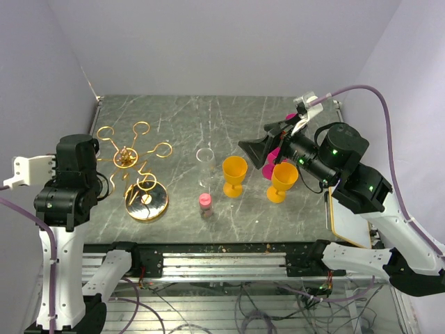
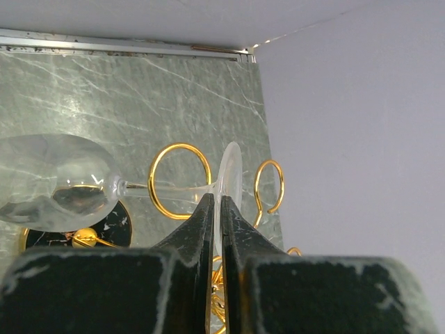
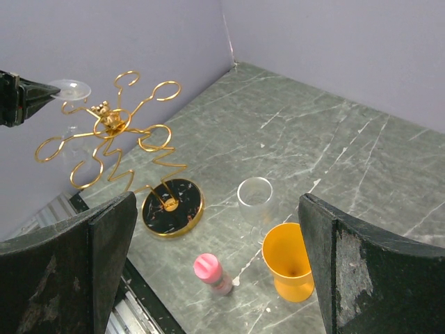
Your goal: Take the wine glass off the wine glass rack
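Black left claw (image 2: 217,203) pinches wine glass (image 2: 55,181) foot; right claw (image 3: 215,203) wide, aloft.

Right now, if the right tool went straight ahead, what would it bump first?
Probably the far wall, ahead of the open right tool. An orange cup sits nearer but looks lower; depth is hard to judge.

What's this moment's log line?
left gripper: shut on wine glass foot | wine glass: on rack | right gripper: open, empty
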Controlling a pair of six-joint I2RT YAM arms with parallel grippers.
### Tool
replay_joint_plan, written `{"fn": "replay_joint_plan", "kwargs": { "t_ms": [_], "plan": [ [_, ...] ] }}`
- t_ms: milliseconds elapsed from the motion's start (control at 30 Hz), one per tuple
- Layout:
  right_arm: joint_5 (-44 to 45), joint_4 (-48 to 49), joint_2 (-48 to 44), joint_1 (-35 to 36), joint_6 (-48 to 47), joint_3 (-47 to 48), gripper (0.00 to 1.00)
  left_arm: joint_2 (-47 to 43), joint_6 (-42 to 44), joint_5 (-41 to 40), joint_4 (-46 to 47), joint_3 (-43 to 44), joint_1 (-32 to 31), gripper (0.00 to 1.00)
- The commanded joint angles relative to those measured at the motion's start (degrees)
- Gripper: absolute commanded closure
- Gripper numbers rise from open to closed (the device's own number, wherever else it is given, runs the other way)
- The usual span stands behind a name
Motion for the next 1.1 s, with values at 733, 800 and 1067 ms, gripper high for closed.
{"fn": "replay_joint_plan", "kwargs": {
  "t_ms": [733, 800, 1067],
  "plan": [
    [1.52, 1.56, -0.01, 0.51, -0.82, -0.01, 0.00, 1.23, 0.44, 7.58, 13.09, -2.28, 0.48, 0.93],
    [1.58, 1.43, 0.01, 0.48, -0.82, 0.05, 0.00, 2.06, 0.28, 7.76, 13.75, -2.17, 0.47, 0.93],
    [1.83, 1.31, 0.44, 0.49, -0.82, 0.16, 0.00, 3.05, -1.05, 5.87, 17.72, -3.04, 0.47, 0.93]
  ]
}}
